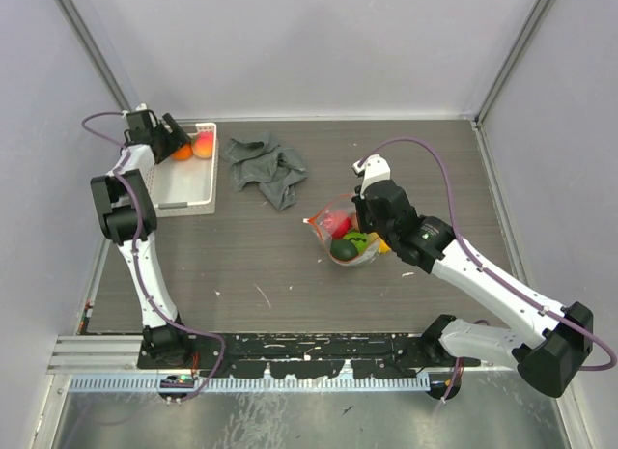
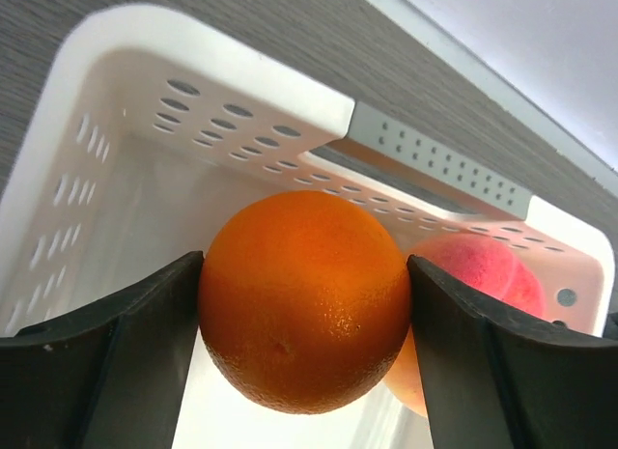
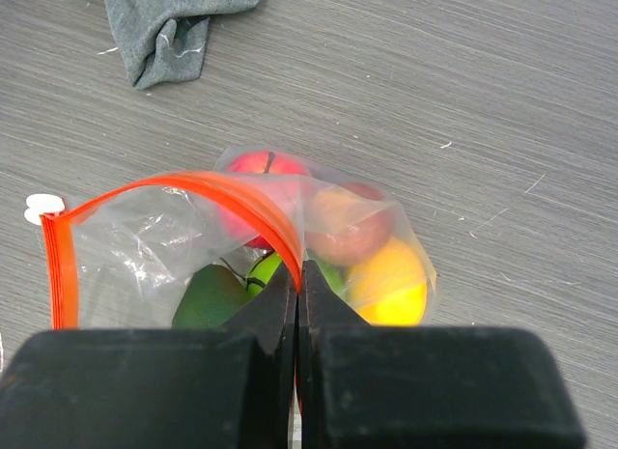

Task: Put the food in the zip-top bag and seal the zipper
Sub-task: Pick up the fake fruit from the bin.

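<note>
My left gripper (image 2: 305, 304) is closing around the orange (image 2: 304, 299) inside the white basket (image 2: 116, 130) at the far left (image 1: 183, 179). A pink peach (image 2: 488, 270) lies beside it (image 1: 203, 145). My right gripper (image 3: 299, 280) is shut on the red-orange zipper (image 3: 241, 203) of the clear zip-top bag (image 3: 135, 246), which lies mid-table (image 1: 346, 232). Inside the bag are a red fruit (image 3: 253, 167), a brown one (image 3: 343, 222), a yellow one (image 3: 391, 285), a bright green one (image 3: 266, 270) and a dark green one (image 3: 208, 299).
A crumpled grey cloth (image 1: 266, 167) lies between the basket and the bag; it also shows in the right wrist view (image 3: 169, 24). White walls close the table at the back and sides.
</note>
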Available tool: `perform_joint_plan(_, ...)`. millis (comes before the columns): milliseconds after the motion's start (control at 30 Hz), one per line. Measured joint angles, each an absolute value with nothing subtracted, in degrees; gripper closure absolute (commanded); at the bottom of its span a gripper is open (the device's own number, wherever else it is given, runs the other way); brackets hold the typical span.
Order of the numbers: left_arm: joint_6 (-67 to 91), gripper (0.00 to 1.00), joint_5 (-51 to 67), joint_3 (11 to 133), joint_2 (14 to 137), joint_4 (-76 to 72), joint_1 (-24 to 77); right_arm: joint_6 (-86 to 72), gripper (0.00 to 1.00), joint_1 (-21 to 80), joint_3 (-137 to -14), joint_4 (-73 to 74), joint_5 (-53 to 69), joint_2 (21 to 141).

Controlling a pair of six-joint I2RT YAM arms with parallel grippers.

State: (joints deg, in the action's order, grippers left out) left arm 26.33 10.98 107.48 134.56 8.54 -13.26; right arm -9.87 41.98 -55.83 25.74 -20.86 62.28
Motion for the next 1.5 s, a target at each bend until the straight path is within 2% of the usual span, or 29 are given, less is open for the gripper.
perform_joint_plan(267,26.3,0.44,11.9,102.3,132.4,5.6,-13.3,-9.9,0.99,42.0,-55.8,25.7,-20.6,62.3)
perform_joint_plan(667,26.6,0.54,11.6,92.4,122.1,6.3,-13.3,-9.8,0.99,42.0,-55.8,25.7,-20.4,62.0)
perform_joint_plan(1233,35.5,0.54,5.6,73.1,98.8,8.7,-12.3,-9.9,0.99,42.0,-55.8,24.8,-19.6,62.0)
perform_joint_plan(1500,37.5,0.53,6.5,64.1,86.0,9.7,-6.0,-10.8,0.99,42.0,-55.8,24.9,-18.9,61.1)
